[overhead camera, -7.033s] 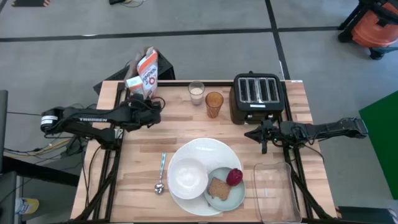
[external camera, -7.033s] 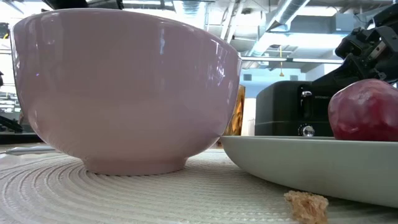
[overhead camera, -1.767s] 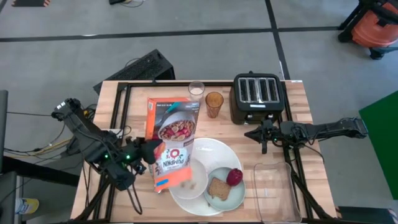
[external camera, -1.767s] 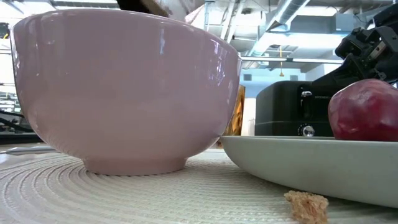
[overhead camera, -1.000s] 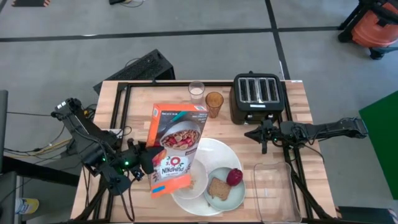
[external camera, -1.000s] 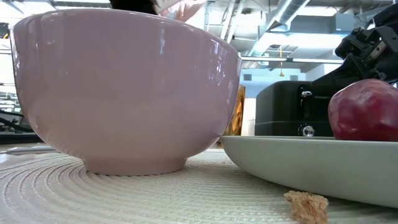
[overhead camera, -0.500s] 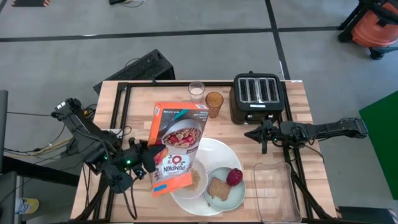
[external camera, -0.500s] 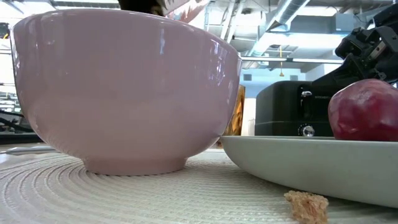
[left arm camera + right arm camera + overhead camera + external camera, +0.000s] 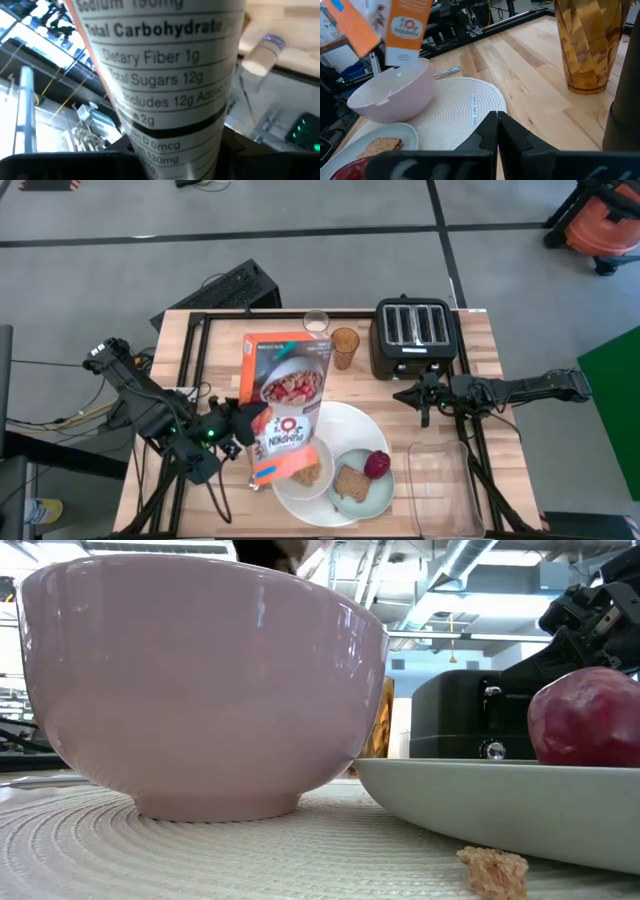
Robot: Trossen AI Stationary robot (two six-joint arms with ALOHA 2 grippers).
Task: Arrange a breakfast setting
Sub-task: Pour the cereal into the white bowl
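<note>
Left gripper (image 9: 243,430) clamped on the orange-white cereal box (image 9: 283,405), holding it tipped above the white bowl (image 9: 303,464), which has cereal in it. Bowl sits on the large white table mat near the table's (image 9: 220,390) front edge, with the pale green small plate (image 9: 352,502) carrying toast (image 9: 350,483) and red fruit (image 9: 377,465). Amber glass (image 9: 344,347) and milk glass (image 9: 316,322) stand by the back edge, beside the toaster (image 9: 415,337). Right gripper (image 9: 424,399) idle, fingers closed, toward the right edge.

Grey floor (image 9: 300,260) around a wooden table (image 9: 470,370)
Dark floor lines (image 9: 300,232) cross far; orange vacuum (image 9: 600,220) stands far right.
</note>
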